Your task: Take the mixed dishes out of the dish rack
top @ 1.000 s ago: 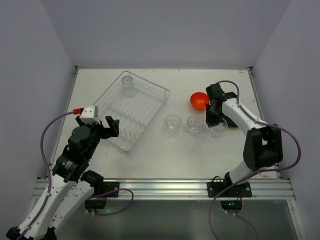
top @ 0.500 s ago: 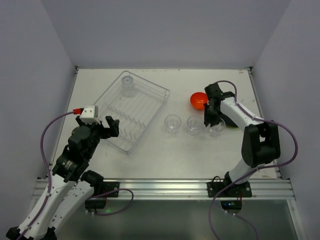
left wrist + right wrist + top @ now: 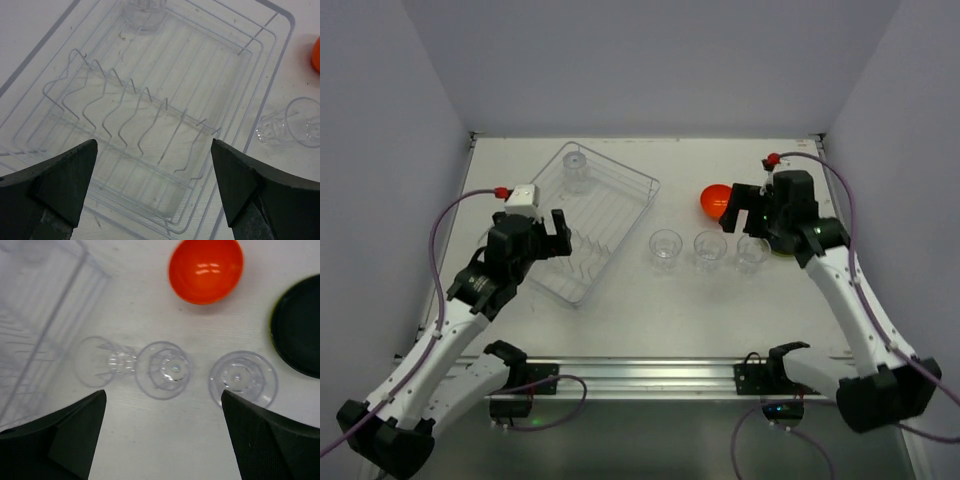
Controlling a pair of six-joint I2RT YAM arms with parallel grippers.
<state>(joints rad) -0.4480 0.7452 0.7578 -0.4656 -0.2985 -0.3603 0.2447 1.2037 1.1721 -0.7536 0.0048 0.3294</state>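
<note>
The dish rack (image 3: 607, 206) lies at the left with one clear tumbler (image 3: 576, 168) upside down in its far corner. My left gripper (image 3: 552, 240) hovers open over the rack's tines (image 3: 131, 107), nothing between its fingers (image 3: 70, 175). Three tumblers (image 3: 666, 248) (image 3: 709, 248) (image 3: 752, 252) stand in a row on the table right of the rack. Behind them sits the orange bowl (image 3: 716, 201); the dark plate (image 3: 300, 330) lies to the right. My right gripper (image 3: 162, 435) hangs open above the row, apart from the rightmost tumbler (image 3: 243, 377).
The table's walls close in on three sides. The right arm covers most of the plate in the top view. In the left wrist view the nearest tumbler (image 3: 295, 125) stands just beyond the rack's right rim.
The right gripper opened, let go of the rightmost tumbler and lifted away from it. The left arm reached forward over the rack.
</note>
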